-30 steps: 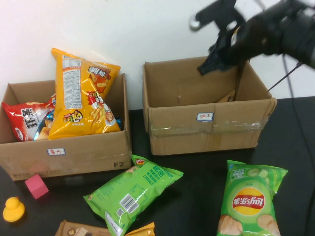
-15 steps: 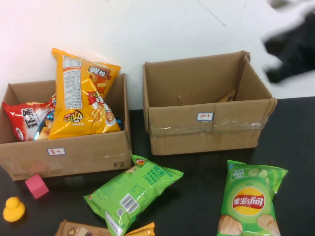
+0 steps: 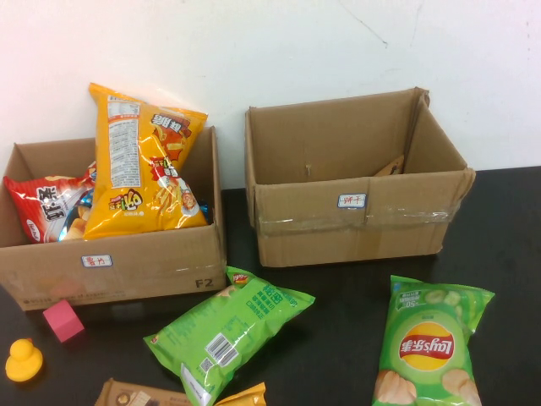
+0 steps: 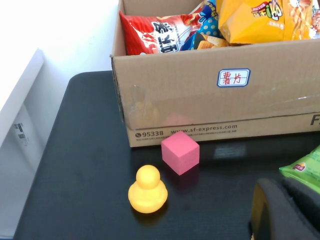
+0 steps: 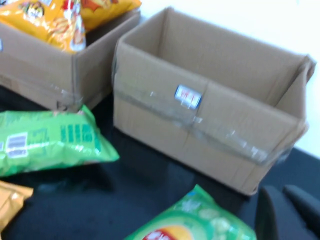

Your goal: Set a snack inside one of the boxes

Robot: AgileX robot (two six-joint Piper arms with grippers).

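Observation:
Two brown cardboard boxes stand at the back of the black table. The left box (image 3: 127, 262) holds an upright orange snack bag (image 3: 139, 165) and a red bag (image 3: 42, 207). The right box (image 3: 355, 224) shows no snack inside from here. On the table lie a green bag (image 3: 228, 330) and a green chips bag (image 3: 427, 347). Neither arm shows in the high view. My left gripper (image 4: 287, 212) is shut and empty, well above the table near the green bag (image 4: 305, 167). My right gripper (image 5: 285, 212) is shut and empty, in front of the right box (image 5: 200, 125).
A pink cube (image 3: 63, 320) and a yellow toy duck (image 3: 23, 359) sit in front of the left box. A brown packet (image 3: 135, 396) and an orange packet corner (image 3: 245, 395) lie at the front edge. A white wall stands behind the boxes.
My right arm was over the right box a second ago. It pulled back to the right and is now out of the high view. The snacks and boxes have not moved.

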